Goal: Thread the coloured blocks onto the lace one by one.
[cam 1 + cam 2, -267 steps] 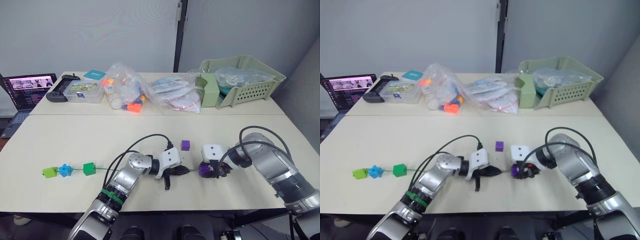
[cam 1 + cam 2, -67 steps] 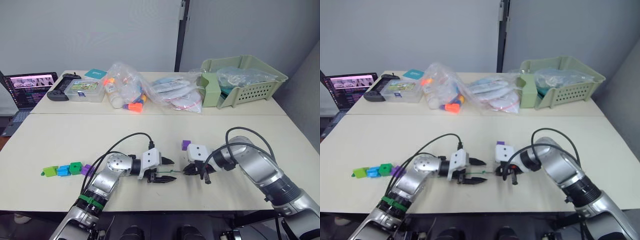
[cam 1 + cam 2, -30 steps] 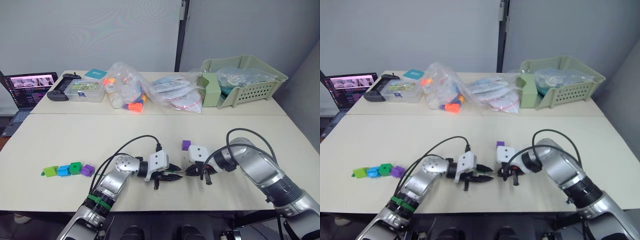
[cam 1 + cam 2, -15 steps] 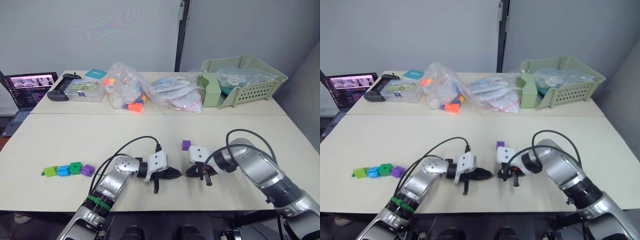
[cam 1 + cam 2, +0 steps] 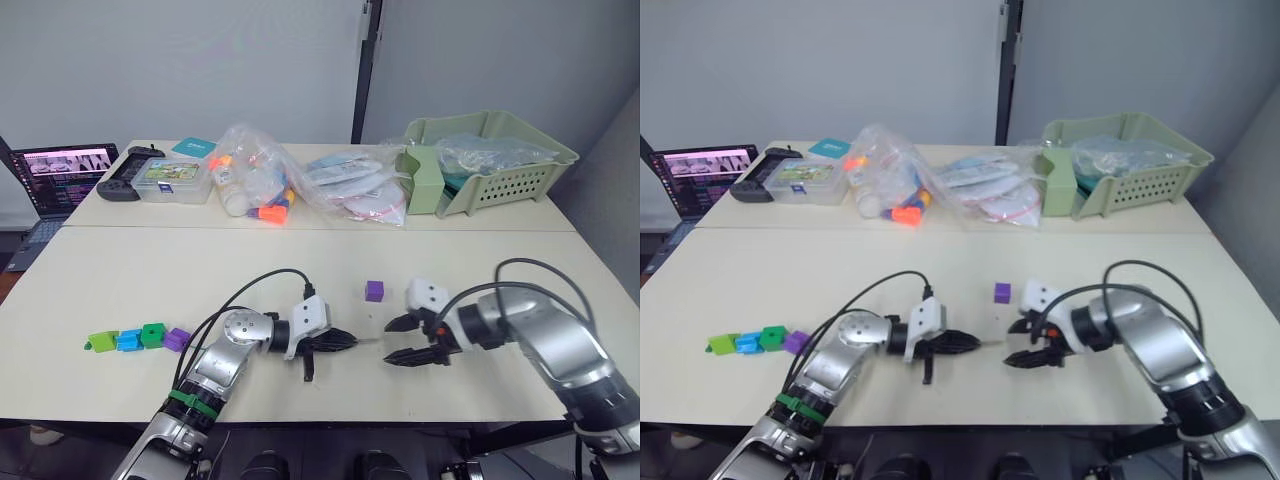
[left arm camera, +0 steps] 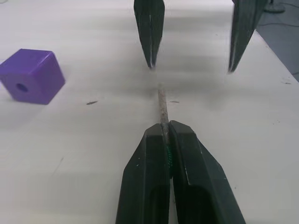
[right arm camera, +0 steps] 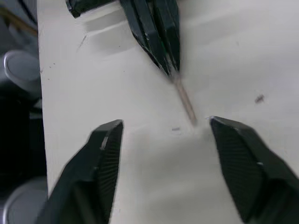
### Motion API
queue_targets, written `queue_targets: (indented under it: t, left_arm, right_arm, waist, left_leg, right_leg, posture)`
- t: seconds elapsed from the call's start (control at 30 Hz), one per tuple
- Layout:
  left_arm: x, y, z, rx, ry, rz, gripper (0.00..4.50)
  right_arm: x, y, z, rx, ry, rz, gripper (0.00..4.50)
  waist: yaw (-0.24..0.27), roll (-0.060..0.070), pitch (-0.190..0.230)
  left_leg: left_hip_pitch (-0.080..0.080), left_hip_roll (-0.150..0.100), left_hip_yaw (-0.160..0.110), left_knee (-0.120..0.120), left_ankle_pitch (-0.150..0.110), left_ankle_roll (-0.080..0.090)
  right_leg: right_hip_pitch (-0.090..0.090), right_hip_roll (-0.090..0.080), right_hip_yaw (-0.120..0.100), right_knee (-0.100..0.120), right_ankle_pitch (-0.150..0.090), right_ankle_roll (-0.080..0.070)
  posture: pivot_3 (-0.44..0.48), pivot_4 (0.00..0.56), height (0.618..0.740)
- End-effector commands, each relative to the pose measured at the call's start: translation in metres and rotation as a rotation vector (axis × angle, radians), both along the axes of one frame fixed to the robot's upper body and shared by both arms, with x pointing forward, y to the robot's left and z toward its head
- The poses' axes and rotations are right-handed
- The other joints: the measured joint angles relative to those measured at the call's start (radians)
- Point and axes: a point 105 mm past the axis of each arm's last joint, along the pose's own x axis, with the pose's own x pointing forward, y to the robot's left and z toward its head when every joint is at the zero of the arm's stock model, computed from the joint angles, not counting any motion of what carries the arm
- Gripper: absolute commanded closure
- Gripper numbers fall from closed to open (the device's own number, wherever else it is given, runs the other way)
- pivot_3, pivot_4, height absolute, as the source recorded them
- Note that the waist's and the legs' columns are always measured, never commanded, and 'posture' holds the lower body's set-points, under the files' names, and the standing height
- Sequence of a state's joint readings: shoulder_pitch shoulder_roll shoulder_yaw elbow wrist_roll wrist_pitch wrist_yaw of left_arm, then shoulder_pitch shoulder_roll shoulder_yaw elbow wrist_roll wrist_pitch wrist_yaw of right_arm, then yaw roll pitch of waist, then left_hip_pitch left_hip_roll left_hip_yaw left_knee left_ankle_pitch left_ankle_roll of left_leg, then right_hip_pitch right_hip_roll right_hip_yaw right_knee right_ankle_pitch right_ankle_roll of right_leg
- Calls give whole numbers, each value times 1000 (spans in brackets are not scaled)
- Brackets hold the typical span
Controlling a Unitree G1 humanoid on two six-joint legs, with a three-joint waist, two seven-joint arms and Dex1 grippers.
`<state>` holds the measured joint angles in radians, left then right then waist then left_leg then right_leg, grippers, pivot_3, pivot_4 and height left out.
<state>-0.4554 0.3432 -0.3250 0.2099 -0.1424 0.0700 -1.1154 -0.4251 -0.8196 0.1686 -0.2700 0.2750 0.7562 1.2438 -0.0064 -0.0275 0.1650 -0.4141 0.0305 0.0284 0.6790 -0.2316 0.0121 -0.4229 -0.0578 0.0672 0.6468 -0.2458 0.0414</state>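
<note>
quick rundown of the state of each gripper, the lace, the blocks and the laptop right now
left gripper: shut on the lace's grey tip
right gripper: open, empty, facing the tip
lace: tip pinched, pointing out toward the right gripper
loose purple block: lying apart on the table, not threaded
row of four blocks: bunched together, lime, blue, green, purple
laptop: open, screen lit

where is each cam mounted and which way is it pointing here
Left and right eye views: on the head, looking forward and down at the table; both arms show, left gripper shut on the lace tip, right gripper open.
Left wrist view: along its shut fingers toward the right gripper's; purple block beside.
Right wrist view: between its open fingers, facing the left gripper.
Both wrist views share the lace tip.
</note>
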Motion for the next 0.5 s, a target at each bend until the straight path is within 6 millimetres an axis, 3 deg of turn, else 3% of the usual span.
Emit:
queue_targets:
  t: [0.03,0.13,0.27,0.5]
  left_arm:
    - [-1,1,9,-31,-16,-8,4500]
    - [-1,4,10,-30,-10,-14,4500]
    - [1,12,10,-24,2,-5,4500]
    - [-1,28,14,-19,17,0,4500]
  right_arm:
    - [2,-11,26,128,-93,-94,62]
    - [7,-20,36,279,-178,-240,23]
    - [8,-30,29,369,-256,-405,23]
    - [2,-20,11,484,-306,-539,23]
  waist:
    - [0,0,0]
    - [0,0,0]
    - [-2,0,0]
    - [-7,0,0]
  left_leg:
    - [0,0,0,0,0,0]
    - [0,0,0,0,0,0]
    - [0,0,0,0,0,0]
    - [1,0,0,-1,0,0]
  right_leg:
    - [0,0,0,0,0,0]
    - [0,0,0,0,0,0]
    - [0,1,0,0,0,0]
    - [0,1,0,0,0,0]
  posture:
    - [0,150,740]
    - [0,150,740]
    - [0,150,740]
    - [0,150,740]
